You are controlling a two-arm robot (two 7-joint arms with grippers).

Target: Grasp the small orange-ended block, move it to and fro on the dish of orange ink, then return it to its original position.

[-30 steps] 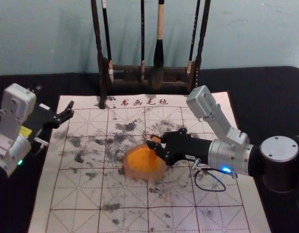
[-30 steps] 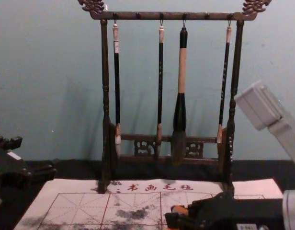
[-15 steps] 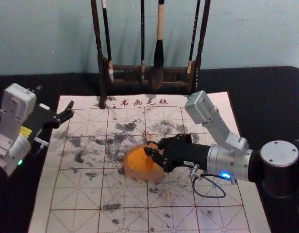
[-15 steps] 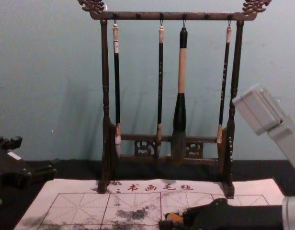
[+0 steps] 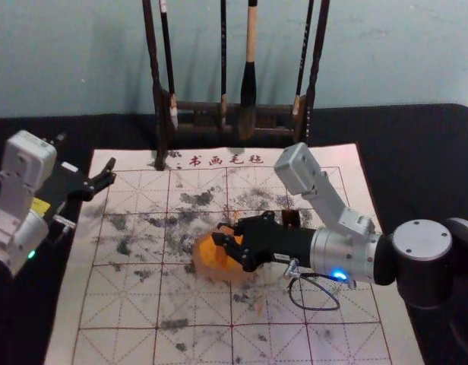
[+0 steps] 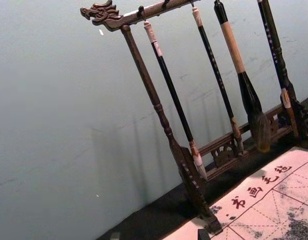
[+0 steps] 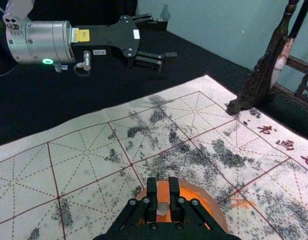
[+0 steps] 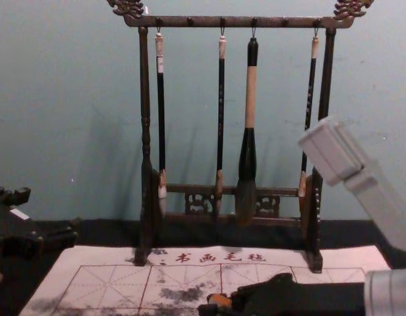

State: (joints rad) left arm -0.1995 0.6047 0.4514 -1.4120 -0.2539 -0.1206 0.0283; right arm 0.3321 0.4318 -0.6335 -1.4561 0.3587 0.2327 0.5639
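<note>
My right arm reaches in from the right, right gripper pointing inward, fingers clamped with a narrow gap. My left gripper is parked left, fingers spread.

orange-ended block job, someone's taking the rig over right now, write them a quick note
Right gripper: shut on the block, at the ink dish; can't tell if the block touches the ink.
Left gripper: open and empty, parked off by the mat's left edge.
Done: block grasped and brought to the dish.
Left: finish the to-and-fro (strokes made so far can't be told), then return the block; its original spot can't be told here.
</note>
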